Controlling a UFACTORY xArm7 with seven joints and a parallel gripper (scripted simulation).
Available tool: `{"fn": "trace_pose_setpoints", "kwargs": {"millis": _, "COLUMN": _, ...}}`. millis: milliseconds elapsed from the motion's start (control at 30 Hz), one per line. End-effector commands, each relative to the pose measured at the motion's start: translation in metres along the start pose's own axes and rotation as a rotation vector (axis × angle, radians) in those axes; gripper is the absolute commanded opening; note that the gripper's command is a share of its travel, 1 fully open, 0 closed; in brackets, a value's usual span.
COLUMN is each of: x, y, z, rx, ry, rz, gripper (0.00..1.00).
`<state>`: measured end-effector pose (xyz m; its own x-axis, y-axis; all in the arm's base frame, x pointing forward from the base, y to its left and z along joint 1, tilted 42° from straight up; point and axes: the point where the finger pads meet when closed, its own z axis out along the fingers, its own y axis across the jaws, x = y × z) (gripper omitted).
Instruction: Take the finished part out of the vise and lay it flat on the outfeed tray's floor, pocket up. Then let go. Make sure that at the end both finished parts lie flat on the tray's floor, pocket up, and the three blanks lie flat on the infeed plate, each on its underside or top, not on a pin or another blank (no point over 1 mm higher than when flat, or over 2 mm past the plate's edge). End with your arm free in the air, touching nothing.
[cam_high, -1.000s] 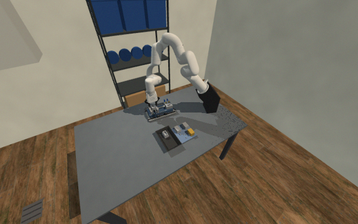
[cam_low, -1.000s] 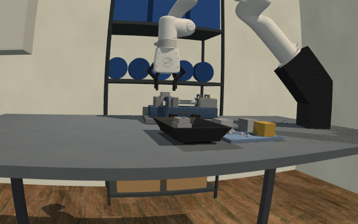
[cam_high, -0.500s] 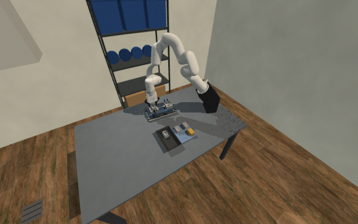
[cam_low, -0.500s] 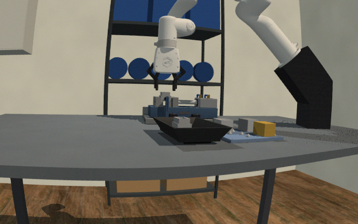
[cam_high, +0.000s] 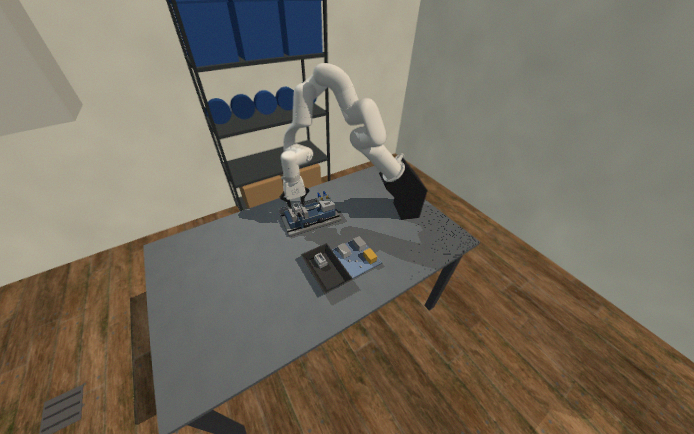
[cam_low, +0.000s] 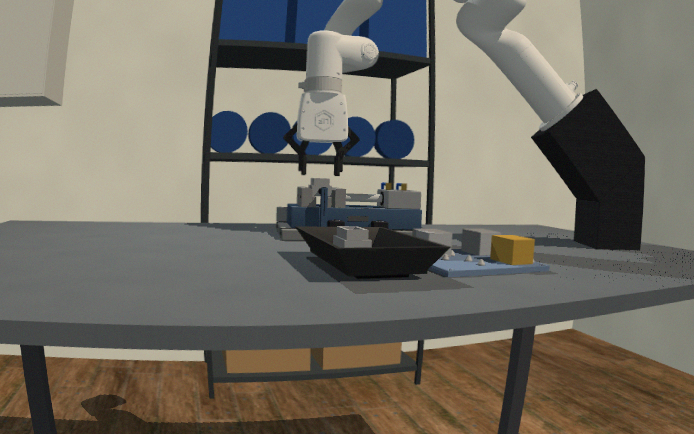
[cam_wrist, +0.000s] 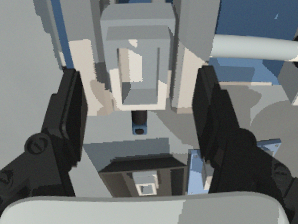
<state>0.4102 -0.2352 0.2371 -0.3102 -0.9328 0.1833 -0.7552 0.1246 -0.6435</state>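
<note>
- The finished part (cam_wrist: 137, 56) sits clamped between the 2 grey vise blocks, pocket facing up; in the wrist view its long axis runs away from the camera, top to bottom of the picture.
- The vise (cam_low: 358, 212) stands at the back of the surface (cam_low: 153, 286), in front of the shelf rack (cam_low: 208, 133).
- The tool (cam_low: 320, 168) hangs straight above the part, apart from it, fingers spread with nothing between them. The fingers straddle the part left and right, so I'd guess a plain drop down lines them up on its long sides.
- Tight spot: the vise blocks flank the part closely, so there's not much room for the fingertips.
- The outfeed tray (cam_low: 409, 250) is just in front of the vise, black, sloped walls, and already has 1 grey block (cam_low: 352, 236) in it, so the free floor is beside that.
- A blue plate (cam_low: 511, 268) with grey blocks and a yellow block (cam_low: 511, 249) lies beside the tray's right.
</note>
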Motion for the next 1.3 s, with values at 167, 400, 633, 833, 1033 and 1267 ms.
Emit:
{"fn": "trace_pose_setpoints", "kwargs": {"millis": 167, "x": 0.0002, "y": -0.001, "z": -0.0005, "rx": 0.002, "ry": 0.0, "rz": 0.0, "gripper": 0.69}}
{"fn": "trace_pose_setpoints", "kwargs": {"millis": 400, "x": 0.0002, "y": -0.001, "z": -0.0004, "rx": 0.002, "ry": 0.0, "rz": 0.0, "gripper": 0.69}}
{"fn": "trace_pose_setpoints", "kwargs": {"millis": 633, "x": 0.0002, "y": -0.001, "z": 0.0006, "rx": 0.002, "ry": 0.0, "rz": 0.0, "gripper": 0.69}}
{"fn": "trace_pose_setpoints", "kwargs": {"millis": 833, "x": 0.0002, "y": -0.001, "z": 0.0023, "rx": 0.002, "ry": 0.0, "rz": 0.0, "gripper": 0.69}}
{"fn": "trace_pose_setpoints", "kwargs": {"millis": 1033, "x": 0.0002, "y": -0.001, "z": 0.0039, "rx": 0.002, "ry": 0.0, "rz": 0.0, "gripper": 0.69}}
{"fn": "trace_pose_setpoints", "kwargs": {"millis": 1267, "x": 0.0002, "y": -0.001, "z": 0.0071, "rx": 0.002, "ry": 0.0, "rz": 0.0, "gripper": 0.69}}
